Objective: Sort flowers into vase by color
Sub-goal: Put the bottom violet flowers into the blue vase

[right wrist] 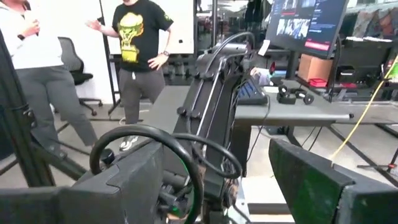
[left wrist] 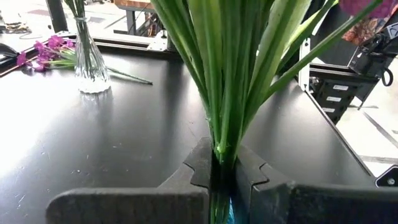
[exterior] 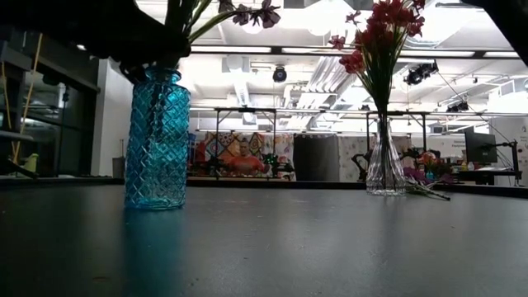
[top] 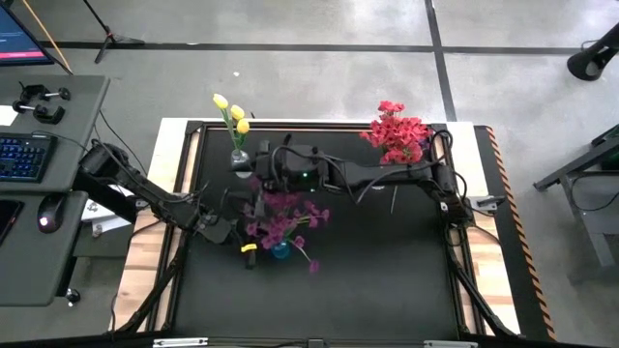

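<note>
- The left gripper [left wrist: 222,177] is sitting nearest, its two dark fingers [left wrist: 193,165] pressing together on a bunch of green stems [left wrist: 227,81] right above the mouth of the blue vase [exterior: 157,140].
- Those stems are carrying the purple flowers [top: 283,215], which are spreading over the blue vase at the table's middle, so the step in hand looks like seating the purple bunch.
- Next, the fingers would need to part and the arm lift straight up, without dragging stems back out.
- A few loose purple blooms [left wrist: 43,53] are lying at the foot of a clear vase [left wrist: 89,59].
- The right gripper [top: 266,166] is hovering just behind the purple bunch, near the yellow vase, its fingers standing apart and holding nothing.
- Farther back, the yellow flowers [top: 230,108], three blooms, are standing in a clear vase at the far edge, left of centre.
- The red flowers [top: 395,130], one full bunch, are standing in another clear vase at the far right.
- I am counting three vases and three colour groups in all.
</note>
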